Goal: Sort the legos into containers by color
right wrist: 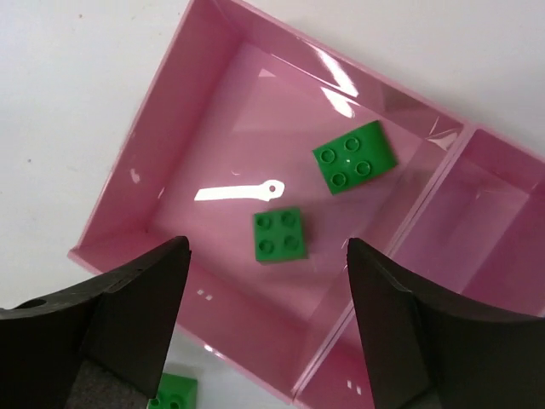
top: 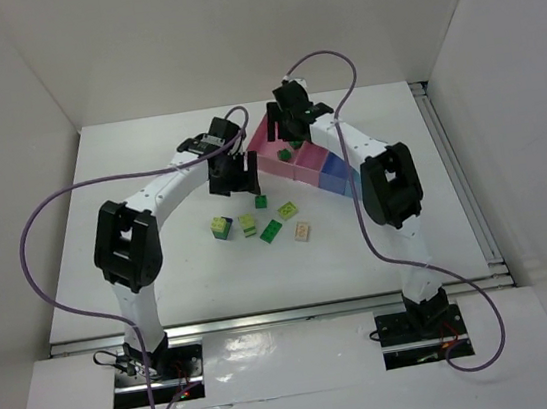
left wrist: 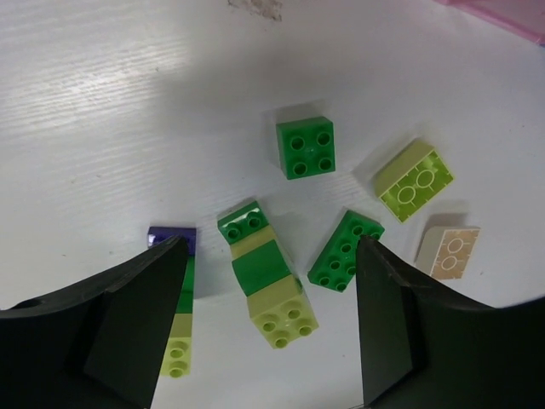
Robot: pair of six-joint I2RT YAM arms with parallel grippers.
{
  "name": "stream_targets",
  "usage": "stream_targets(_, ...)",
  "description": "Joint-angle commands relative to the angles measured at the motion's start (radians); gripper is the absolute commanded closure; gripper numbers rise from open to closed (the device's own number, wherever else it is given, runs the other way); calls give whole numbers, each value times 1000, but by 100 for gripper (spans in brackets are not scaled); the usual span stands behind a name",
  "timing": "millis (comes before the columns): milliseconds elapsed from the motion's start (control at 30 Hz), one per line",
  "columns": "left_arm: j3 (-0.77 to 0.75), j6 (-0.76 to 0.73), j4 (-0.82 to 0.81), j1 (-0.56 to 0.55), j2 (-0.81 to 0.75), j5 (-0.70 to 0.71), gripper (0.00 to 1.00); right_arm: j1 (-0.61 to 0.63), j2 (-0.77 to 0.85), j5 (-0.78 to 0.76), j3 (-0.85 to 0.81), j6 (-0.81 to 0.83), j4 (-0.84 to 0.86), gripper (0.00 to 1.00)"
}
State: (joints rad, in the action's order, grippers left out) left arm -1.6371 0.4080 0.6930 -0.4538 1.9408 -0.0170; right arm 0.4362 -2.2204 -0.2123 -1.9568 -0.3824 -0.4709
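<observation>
Near the arm bases [top: 154,366] the white table [top: 224,287] has lots of bare room, and more out to the left. White walls [top: 10,118] stand close on the left, right and far sides.

In the middle lie the loose legos [top: 261,221]. The left gripper [left wrist: 272,247] hangs right over them. Its jaws are wide open, holding nothing and touching nothing. Under it are a green-and-lime stack [left wrist: 266,285], a stack with a dark blue end [left wrist: 174,243] partly hidden by one finger, a long green brick [left wrist: 345,250], a tan brick [left wrist: 449,253], a lime brick [left wrist: 413,179] and a square green brick [left wrist: 305,146].

Farther back and to the right runs the row of containers [top: 304,167]. The right gripper [right wrist: 268,247] hangs over the far-left pink bin [right wrist: 136,170], jaws wide open and empty. Two green bricks [right wrist: 281,234] lie in that bin, apart from each other. A second pink bin [right wrist: 490,213] joins its side.
</observation>
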Motion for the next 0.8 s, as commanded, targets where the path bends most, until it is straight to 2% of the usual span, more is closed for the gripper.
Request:
stream_targets(0, -30, 35, 22, -35, 14, 18, 16, 4, 48, 18, -67, 5, -48, 17)
stream_targets(133, -62, 66, 31, -71, 59, 48, 16, -5, 217, -2, 113, -4, 69, 19)
stream_targets(267, -113, 100, 31, -80, 137, 74, 19, -14, 425, -12, 268, -4, 81, 20)
stream_targets(533, -225, 121, 54, -80, 263, 153, 27, -43, 732, -47, 606, -23, 58, 20)
stream_targets(667, -236, 121, 65, -80, 311, 153, 38, -53, 826, -56, 691, -42, 22, 20)
stream_targets(700, -236, 121, 65, -80, 311, 144, 45, -62, 852, -56, 706, -42, 21, 20)
stream_targets(767, -236, 121, 65, -80, 322, 144, 52, -62, 863, -56, 725, -53, 2, 20)
